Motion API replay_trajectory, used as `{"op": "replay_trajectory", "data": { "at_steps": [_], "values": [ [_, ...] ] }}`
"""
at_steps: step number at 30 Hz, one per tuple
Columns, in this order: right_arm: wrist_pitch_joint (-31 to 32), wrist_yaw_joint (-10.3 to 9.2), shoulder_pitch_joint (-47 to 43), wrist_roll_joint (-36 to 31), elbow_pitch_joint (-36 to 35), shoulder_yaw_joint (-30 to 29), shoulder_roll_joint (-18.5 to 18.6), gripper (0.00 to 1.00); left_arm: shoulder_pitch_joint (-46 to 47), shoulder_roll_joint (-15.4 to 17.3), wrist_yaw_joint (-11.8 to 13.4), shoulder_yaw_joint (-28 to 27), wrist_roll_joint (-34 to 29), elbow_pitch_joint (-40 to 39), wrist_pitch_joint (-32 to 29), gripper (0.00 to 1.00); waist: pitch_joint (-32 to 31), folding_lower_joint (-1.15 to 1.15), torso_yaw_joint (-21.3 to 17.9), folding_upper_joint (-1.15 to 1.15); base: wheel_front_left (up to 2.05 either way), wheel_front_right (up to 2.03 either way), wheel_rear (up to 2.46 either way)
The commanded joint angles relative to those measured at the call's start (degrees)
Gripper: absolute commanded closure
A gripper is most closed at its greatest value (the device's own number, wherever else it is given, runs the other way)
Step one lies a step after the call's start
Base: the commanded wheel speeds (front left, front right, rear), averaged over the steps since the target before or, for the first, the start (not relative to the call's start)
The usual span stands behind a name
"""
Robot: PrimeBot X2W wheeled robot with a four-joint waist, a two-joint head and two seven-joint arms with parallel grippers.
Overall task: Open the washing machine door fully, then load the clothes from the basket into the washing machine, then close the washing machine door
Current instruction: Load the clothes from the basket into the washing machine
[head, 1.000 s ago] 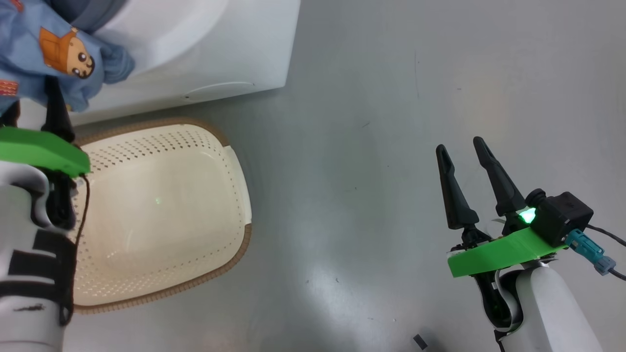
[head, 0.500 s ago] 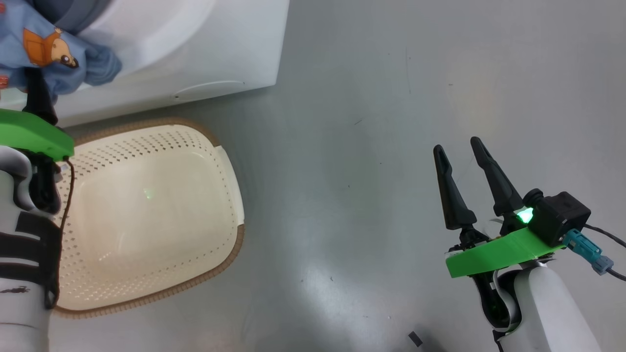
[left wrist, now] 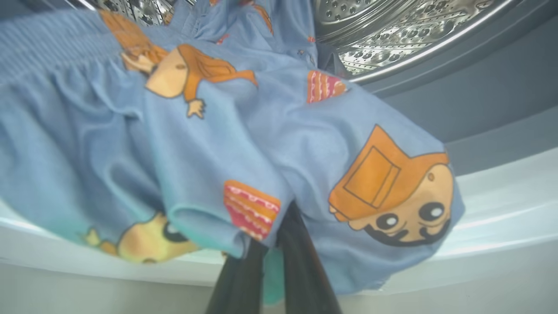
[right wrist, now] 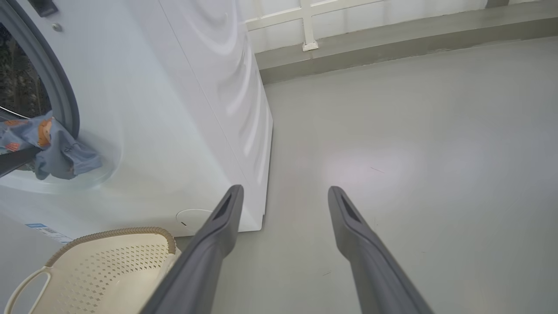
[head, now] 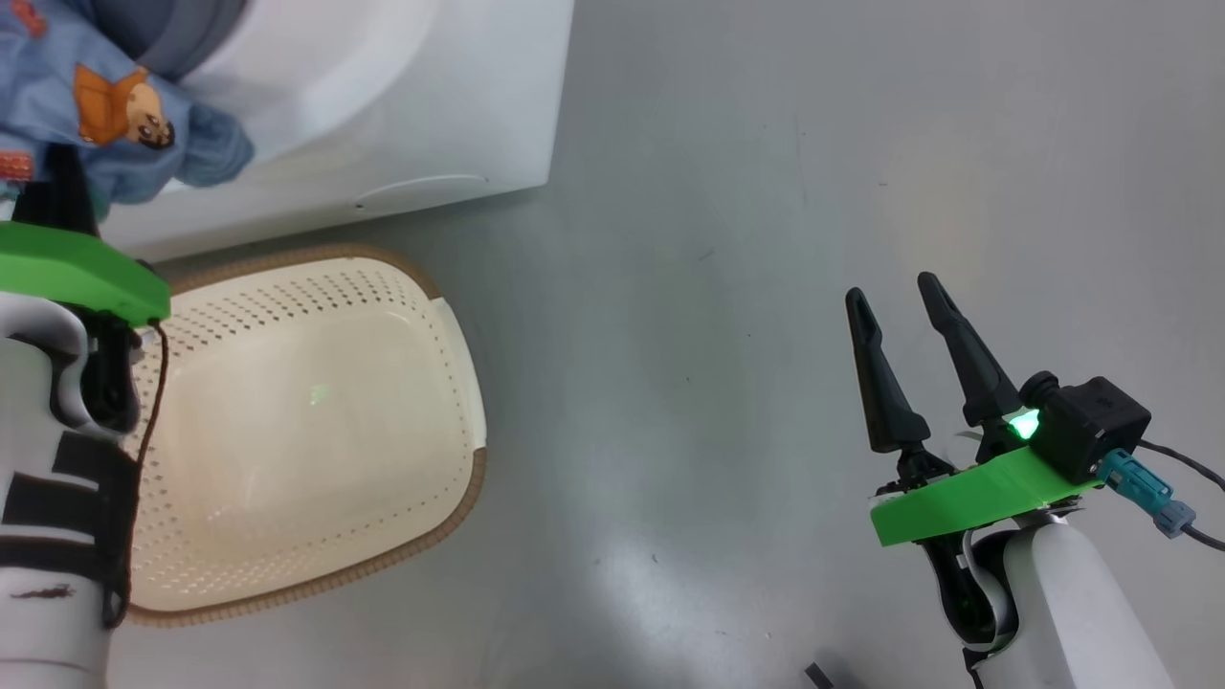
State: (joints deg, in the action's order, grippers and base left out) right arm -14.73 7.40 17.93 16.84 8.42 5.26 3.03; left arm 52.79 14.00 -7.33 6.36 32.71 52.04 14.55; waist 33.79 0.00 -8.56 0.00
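Left tool (left wrist: 272,257) has clamped shut on the clothes (left wrist: 209,131) (draped over the washing machine (right wrist: 174,131) lip). Right tool (head: 890,290) released, well apart from basket (head: 316,268).

Glossy grey floor (head: 727,191) spreads across the frame's right; 1 white railing post (right wrist: 308,26) stands on a kerb (right wrist: 392,48) at top.

Laundry room: washing machine (right wrist: 174,109), basket (head: 316,287).
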Motion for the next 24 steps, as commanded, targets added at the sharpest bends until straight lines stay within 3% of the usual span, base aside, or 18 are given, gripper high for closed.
{"op": "replay_trajectory", "data": {
  "at_steps": [1, 13, 24],
  "values": [
    [-0.27, 0.09, -0.46, 0.32, -0.94, 1.43, -0.15, 0.00, -1.20, 3.34, -0.15, -1.36, -0.67, -4.08, 0.44, 1.00, -0.55, 0.00, 0.55, 0.00, 0.00, 0.00, 0.00],
    [-0.27, 0.09, -0.48, 0.73, -0.74, 1.69, -0.15, 0.00, -5.37, 4.31, 0.50, -6.20, -5.67, -17.67, 0.44, 1.00, -0.99, 0.00, 1.41, 0.00, 0.00, 0.00, 0.00],
    [-0.27, 0.09, 0.42, 2.38, -1.87, 2.10, -0.15, 0.00, 4.70, 11.29, 0.32, -4.27, -8.82, -15.77, -1.64, 1.00, 3.63, 0.00, -1.07, 0.00, 0.00, 0.00, 0.00]
  ]
}}
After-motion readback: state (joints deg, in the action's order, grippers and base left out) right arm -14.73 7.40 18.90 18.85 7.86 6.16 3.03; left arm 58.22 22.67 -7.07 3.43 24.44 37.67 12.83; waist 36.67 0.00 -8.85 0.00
